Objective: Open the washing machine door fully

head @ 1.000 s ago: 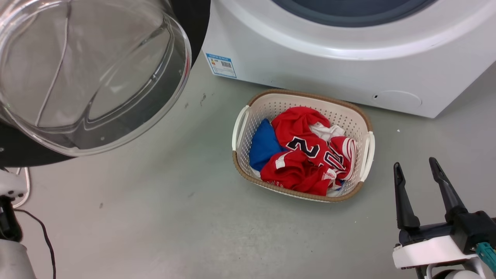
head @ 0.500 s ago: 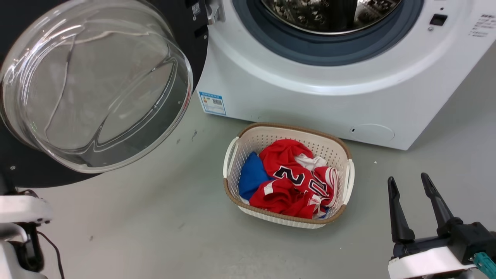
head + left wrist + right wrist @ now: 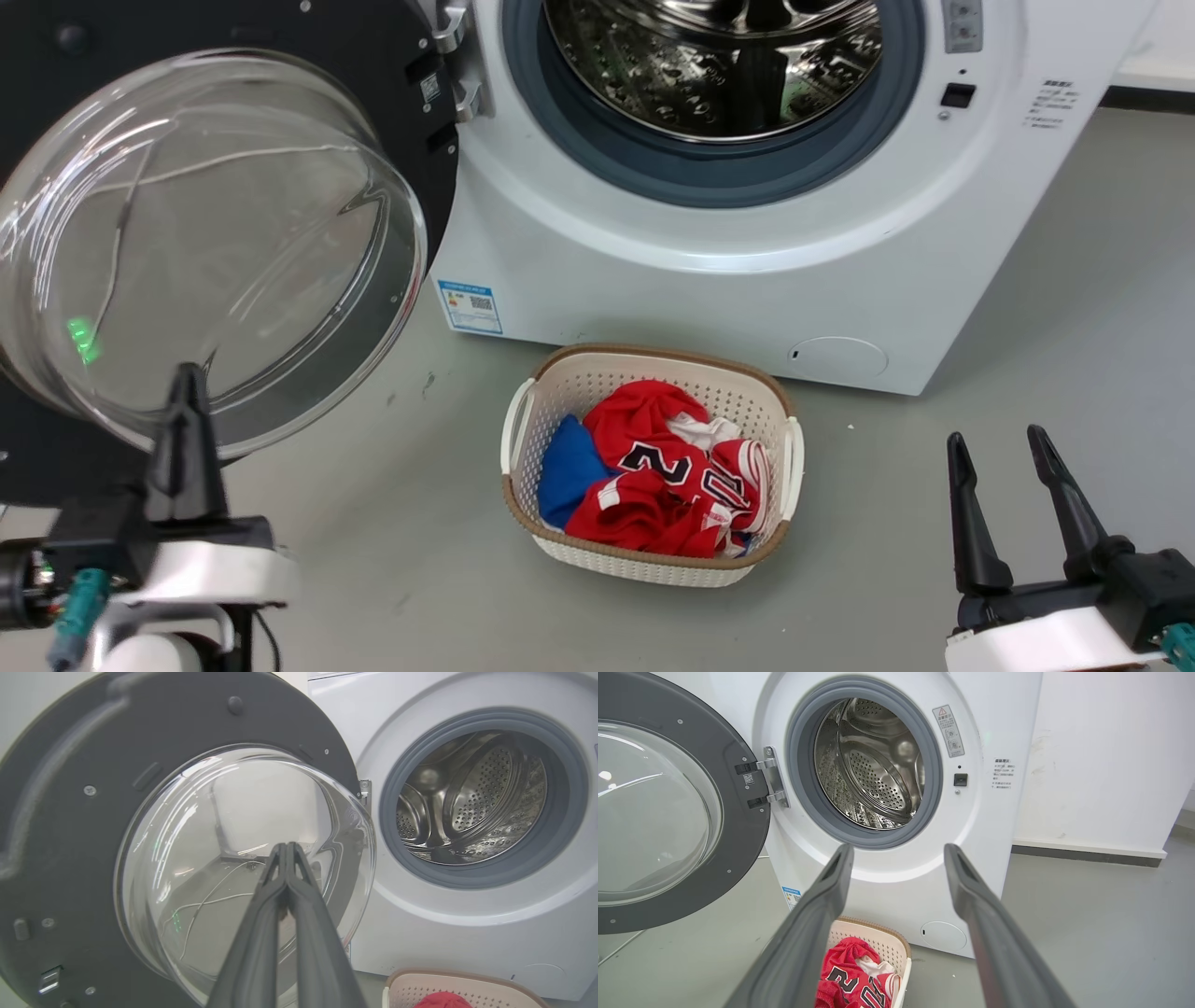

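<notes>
The door (image 3: 205,243) stood swung wide, left of the drum (image 3: 719,65). Left gripper (image 3: 286,847): fingers together, pointed at the door, contact not discernible. Right gripper (image 3: 994,437): fingers apart, empty, right of the drum. Opening appeared nearly complete; at most a further outward push was judged necessary.

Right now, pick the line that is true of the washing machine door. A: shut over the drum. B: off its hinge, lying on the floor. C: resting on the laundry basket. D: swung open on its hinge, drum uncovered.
D: the washing machine door hangs from its metal hinge beside the machine's front, and the steel drum shows uncovered.
</notes>
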